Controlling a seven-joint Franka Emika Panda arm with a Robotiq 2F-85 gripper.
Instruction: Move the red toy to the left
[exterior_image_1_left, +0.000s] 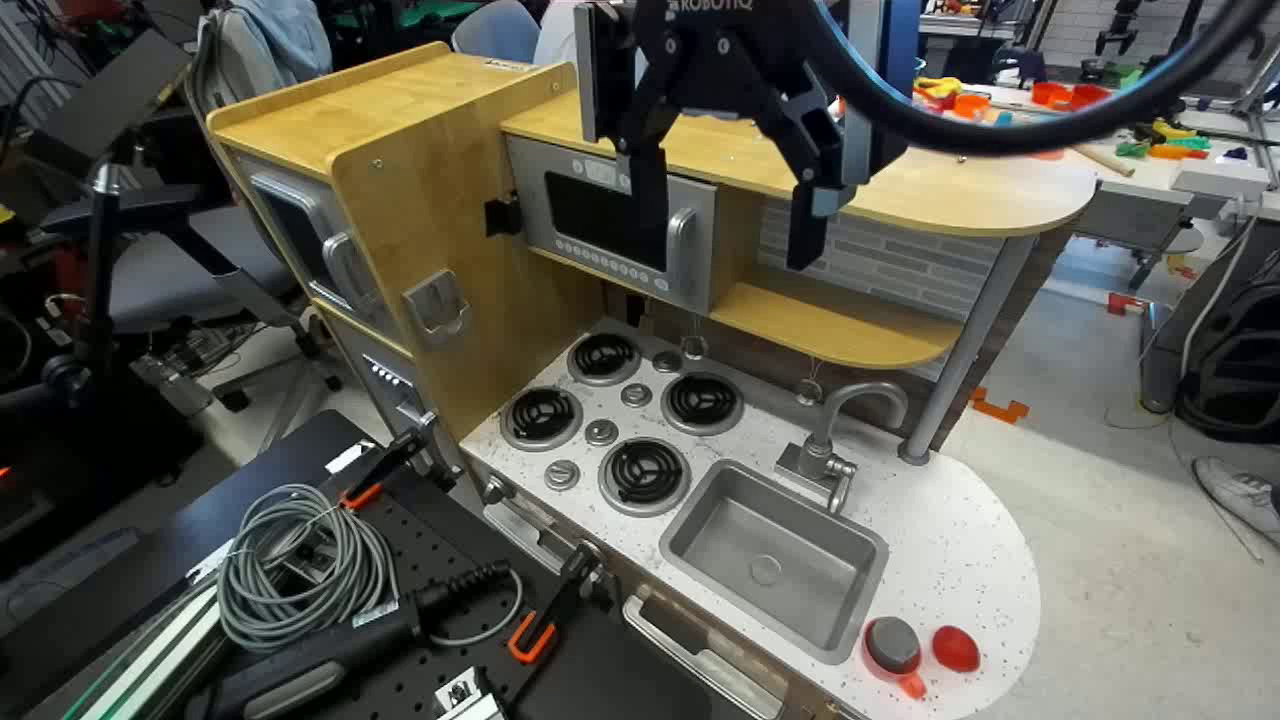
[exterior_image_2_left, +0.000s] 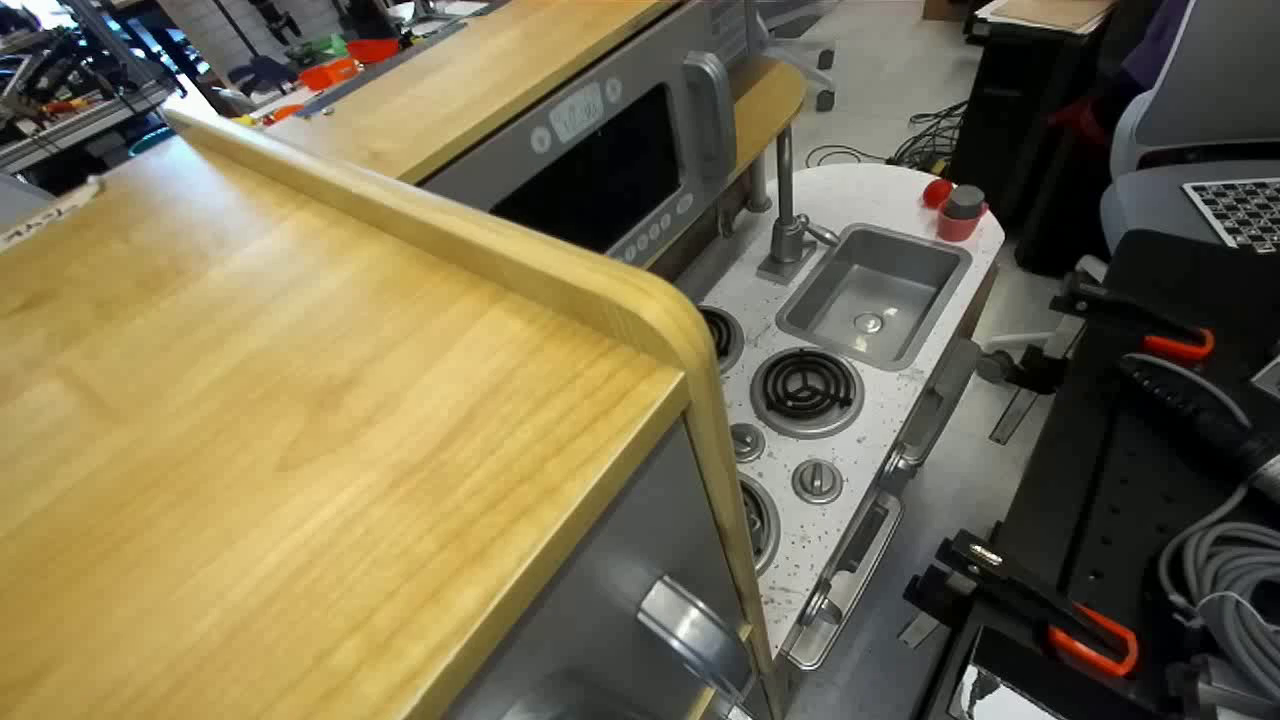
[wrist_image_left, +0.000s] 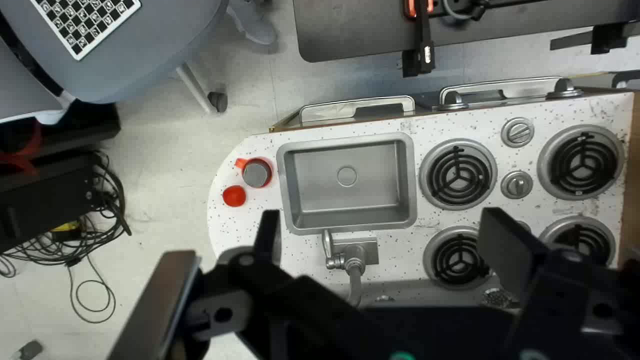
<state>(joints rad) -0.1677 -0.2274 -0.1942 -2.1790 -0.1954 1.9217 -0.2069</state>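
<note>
In an exterior view, the pincer (exterior_image_1_left: 728, 235) is hanging at twelve o'clock from the sink (exterior_image_1_left: 790, 545), released, its fingers (exterior_image_1_left: 808, 232) standing well apart, and the red toy (exterior_image_1_left: 956, 648) is sitting on the speckled white desk (exterior_image_1_left: 965, 555) at four o'clock from that sink. Over in an exterior view, the red toy is lying at one o'clock from the sink, a red cup (exterior_image_2_left: 957, 230) standing just beside it at five and holding a grey piece (exterior_image_2_left: 965, 203). Wrist view: the pincer is filling the six o'clock edge, a broad gap showing between its fingers, and the red toy is sitting near nine o'clock from the sink.
</note>
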